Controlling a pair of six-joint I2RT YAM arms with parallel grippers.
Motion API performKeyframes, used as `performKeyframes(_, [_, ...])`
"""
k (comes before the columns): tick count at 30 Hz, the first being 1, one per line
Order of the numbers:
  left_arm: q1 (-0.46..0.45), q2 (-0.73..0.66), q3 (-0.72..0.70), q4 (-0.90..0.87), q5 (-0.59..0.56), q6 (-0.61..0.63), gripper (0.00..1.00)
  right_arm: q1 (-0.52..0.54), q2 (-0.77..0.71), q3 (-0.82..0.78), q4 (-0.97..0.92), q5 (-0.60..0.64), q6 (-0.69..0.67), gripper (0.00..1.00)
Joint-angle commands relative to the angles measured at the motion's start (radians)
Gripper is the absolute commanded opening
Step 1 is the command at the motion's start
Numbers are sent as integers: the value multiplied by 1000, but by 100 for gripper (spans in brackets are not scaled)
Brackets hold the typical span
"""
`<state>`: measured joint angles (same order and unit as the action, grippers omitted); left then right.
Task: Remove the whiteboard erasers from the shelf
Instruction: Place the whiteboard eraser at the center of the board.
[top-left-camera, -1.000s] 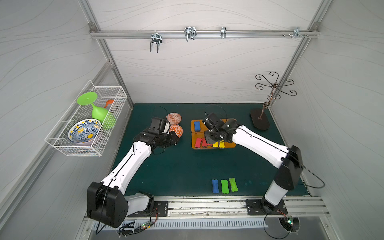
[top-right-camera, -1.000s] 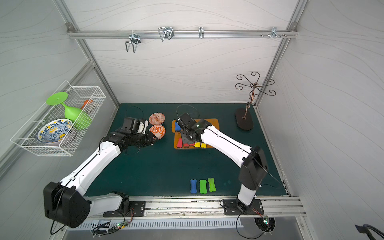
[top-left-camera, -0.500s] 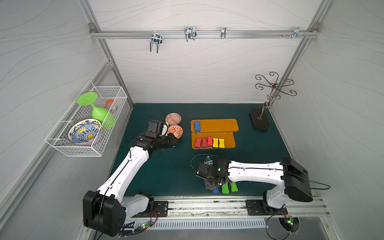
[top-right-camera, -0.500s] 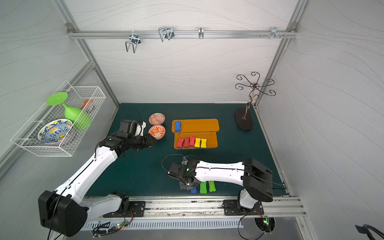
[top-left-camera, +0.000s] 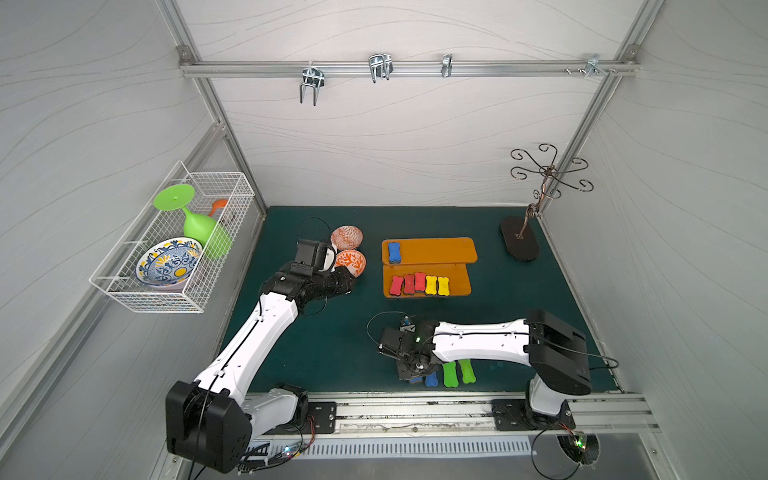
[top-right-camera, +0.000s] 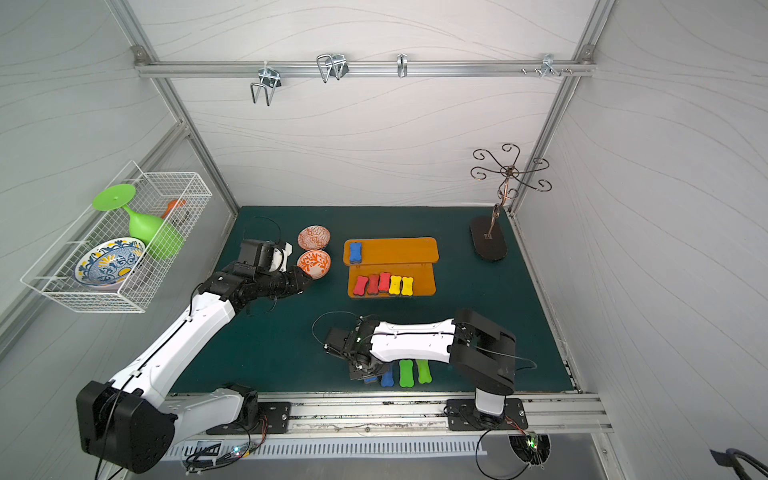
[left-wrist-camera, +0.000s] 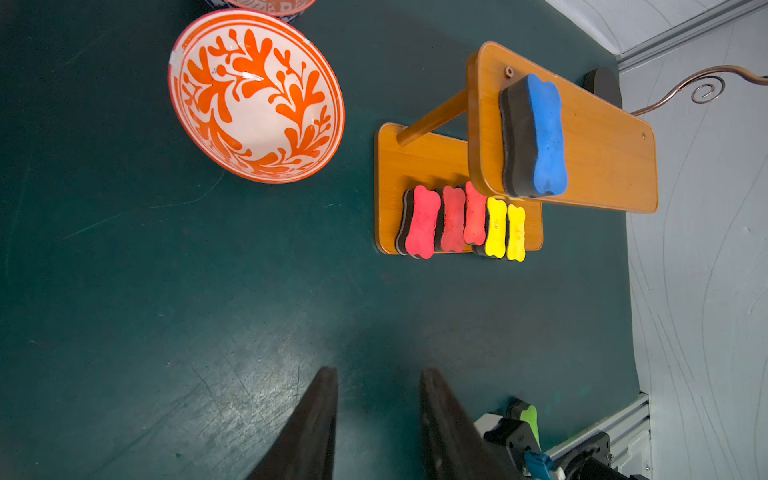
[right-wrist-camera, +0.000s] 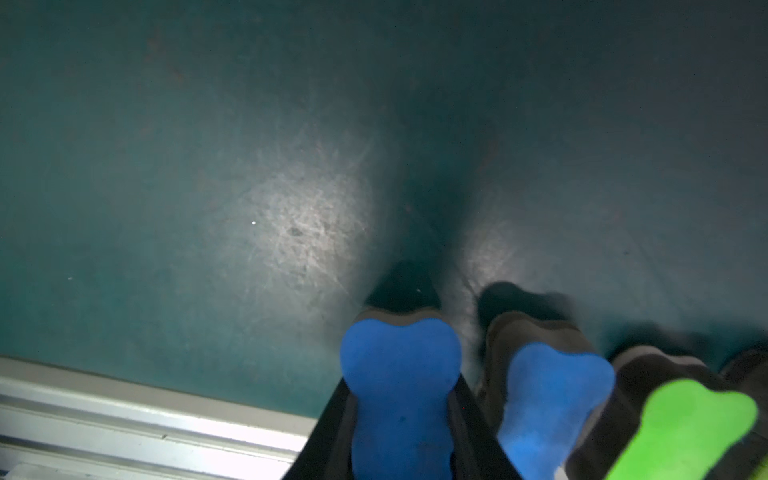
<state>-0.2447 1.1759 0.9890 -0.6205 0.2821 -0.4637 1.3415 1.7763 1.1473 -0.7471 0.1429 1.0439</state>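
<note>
Foam, judged light and squashy, best nipped at the narrow waist: the right gripper (right-wrist-camera: 399, 432) pinches a blue bone-shaped whiteboard eraser (right-wrist-camera: 401, 365) by its sides at the dark green mat's (top-left-camera: 332, 340) front edge, just beside a second blue eraser (right-wrist-camera: 552, 395) and two green ones (top-left-camera: 449, 374). Left gripper (left-wrist-camera: 378, 374) over bare mat, jaws parted, empty. Behind, the orange two-tier wooden shelf (top-left-camera: 440, 249) carries three red erasers (top-left-camera: 409, 284) and two yellow (top-left-camera: 436, 285) on its lower board, one blue (top-left-camera: 393, 252) on top.

Orange two-tier shelf (top-left-camera: 440, 249): one blue eraser (top-left-camera: 393, 252) at the upper board's 9 o'clock end, three red erasers (top-left-camera: 409, 284) and two yellow erasers (top-left-camera: 436, 285) lining the lower. At its 6 o'clock lie two green erasers (top-left-camera: 449, 373) and a second blue eraser (top-left-camera: 431, 379) (a third blue eraser (right-wrist-camera: 399, 386) is pinched in the right gripper (right-wrist-camera: 401, 415)).
</note>
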Motion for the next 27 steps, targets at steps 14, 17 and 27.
performKeyframes(14, [2, -9, 9, 27, 6, 6, 37, -28, 27, -11, 20, -73, -12, 49])
performKeyframes(17, [2, -10, 8, 28, 4, 7, 37, -28, 9, -8, 0, -51, -12, 50])
performKeyframes(27, [2, 7, 17, 33, 10, 4, 37, -46, -161, 88, -151, 136, -87, 57])
